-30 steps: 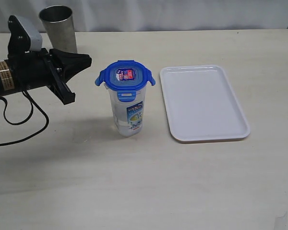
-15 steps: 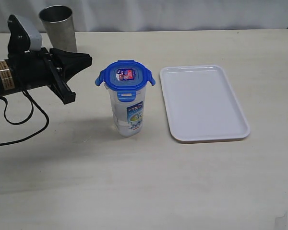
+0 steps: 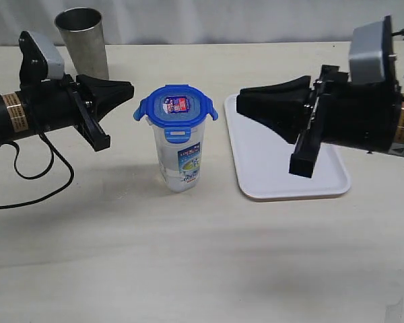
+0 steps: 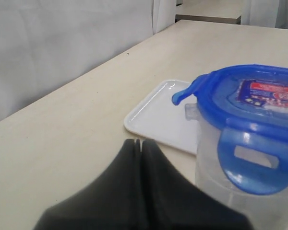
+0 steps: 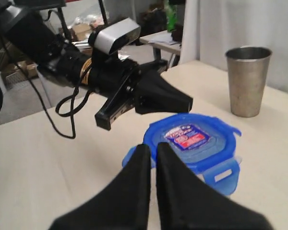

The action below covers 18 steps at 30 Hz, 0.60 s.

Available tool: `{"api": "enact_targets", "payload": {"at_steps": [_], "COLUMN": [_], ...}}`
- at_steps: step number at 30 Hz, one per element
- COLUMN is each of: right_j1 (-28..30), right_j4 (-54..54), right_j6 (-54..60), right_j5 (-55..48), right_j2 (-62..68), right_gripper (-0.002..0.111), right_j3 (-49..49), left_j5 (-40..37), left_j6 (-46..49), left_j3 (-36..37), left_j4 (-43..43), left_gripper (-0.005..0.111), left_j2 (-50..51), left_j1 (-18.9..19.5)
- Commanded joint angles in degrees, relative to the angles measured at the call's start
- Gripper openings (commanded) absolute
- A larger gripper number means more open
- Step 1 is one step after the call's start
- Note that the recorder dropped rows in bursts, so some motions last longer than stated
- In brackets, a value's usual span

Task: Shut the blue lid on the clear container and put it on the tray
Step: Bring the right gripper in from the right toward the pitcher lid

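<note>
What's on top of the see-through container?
The blue lid sits on the clear container, sticker facing up. The lid and label hide most of the inside.

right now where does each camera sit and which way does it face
Exterior: off the arms, raised, looking down across the table at the clear container, blue lid and tray; left gripper and right gripper both show.
Left wrist: behind its own shut gripper, facing the lid and tray.
Right wrist: behind its own shut gripper, facing the lid, the left gripper and the metal cup.
Shared: all three see the lid.
</note>
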State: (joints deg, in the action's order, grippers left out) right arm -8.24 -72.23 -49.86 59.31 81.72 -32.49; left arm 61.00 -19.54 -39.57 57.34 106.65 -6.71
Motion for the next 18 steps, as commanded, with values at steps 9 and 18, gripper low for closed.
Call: {"api": "enact_targets", "payload": {"at_steps": [9, 18], "right_j1": [0.14, 0.14], "right_j4": [-3.30, -3.88], "right_j6": [5.73, 5.73], "right_j5": [2.12, 2.12], "right_j2": [9.37, 9.37], "right_gripper": [0.004, 0.004], "right_j3": [-1.10, -1.10], "left_j5": [3.23, 4.21], "left_j6": [-0.48, -1.55], "left_j3": [-0.67, -0.67], "left_j4": [5.10, 8.04], "left_gripper": [0.000, 0.000], "left_j2": [0.78, 0.78], "left_j1": [0.12, 0.12]}}
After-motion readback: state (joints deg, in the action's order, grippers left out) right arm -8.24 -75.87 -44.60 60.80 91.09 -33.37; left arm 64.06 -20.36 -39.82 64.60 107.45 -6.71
